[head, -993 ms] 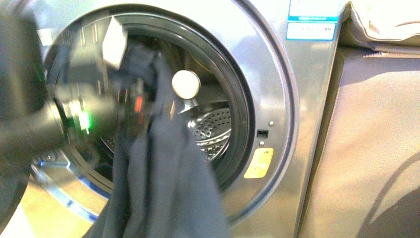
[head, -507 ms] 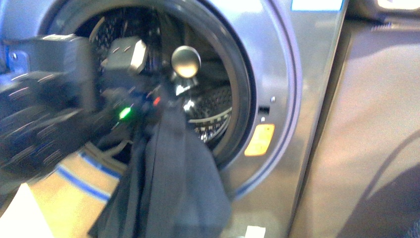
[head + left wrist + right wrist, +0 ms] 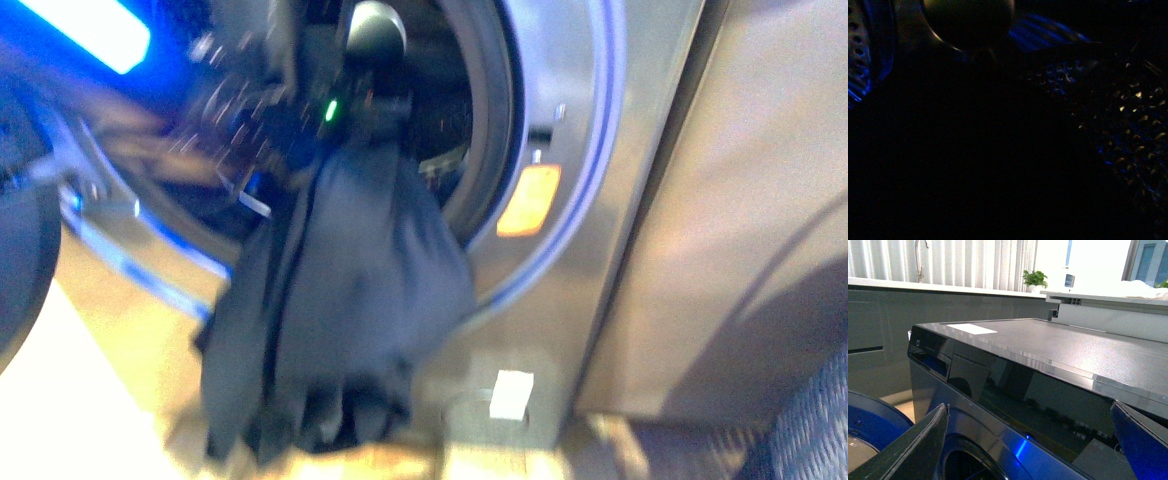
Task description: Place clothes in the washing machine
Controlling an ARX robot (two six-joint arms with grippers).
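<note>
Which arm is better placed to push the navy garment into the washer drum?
Left. The dark navy-blue fabric garment hangs from the left gripper at the silver-grey washing machine porthole; the right gripper is open up by its top.

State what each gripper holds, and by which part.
The left gripper holds the clothes by their top end, at the opening of the washing machine; the rest hangs down. The right gripper is open, holding nothing.

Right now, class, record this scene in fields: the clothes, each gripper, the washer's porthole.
clothes: navy, hanging down in front of the porthole, not yet inside
left gripper: blurred, at the porthole mouth, gripping the clothes' top
right gripper: open, empty, facing the washing machine
porthole: open
left wrist view: dark
</note>
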